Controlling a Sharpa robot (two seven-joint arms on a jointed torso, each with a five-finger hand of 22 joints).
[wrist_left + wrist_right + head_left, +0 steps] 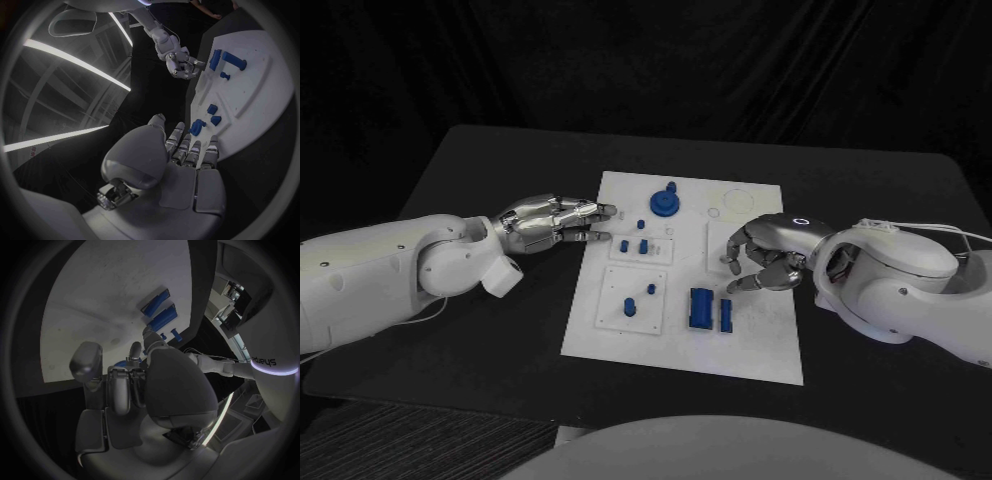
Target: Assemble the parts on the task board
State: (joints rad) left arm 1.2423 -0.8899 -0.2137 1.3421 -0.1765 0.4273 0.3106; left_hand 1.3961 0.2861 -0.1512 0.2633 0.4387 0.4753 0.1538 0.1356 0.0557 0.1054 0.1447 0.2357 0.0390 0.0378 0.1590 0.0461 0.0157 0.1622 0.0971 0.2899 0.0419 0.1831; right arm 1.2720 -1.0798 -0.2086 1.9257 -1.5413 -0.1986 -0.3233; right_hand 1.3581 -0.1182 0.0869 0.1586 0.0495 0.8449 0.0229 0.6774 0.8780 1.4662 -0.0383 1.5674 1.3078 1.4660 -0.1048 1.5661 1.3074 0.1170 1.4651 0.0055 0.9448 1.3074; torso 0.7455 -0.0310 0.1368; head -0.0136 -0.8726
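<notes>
Meanwhile the left hand (557, 220) hovers empty, fingers loosely extended, at the task board (762, 345) edge above the bench; the right hand (764, 257) hovers curled, empty, above blue parts (708, 309). It should descend slowly, aligned.

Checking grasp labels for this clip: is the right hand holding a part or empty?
Looks empty. In the head view the right hand hovers over the white board, fingers curled downward, no blue piece visible between them.
</notes>
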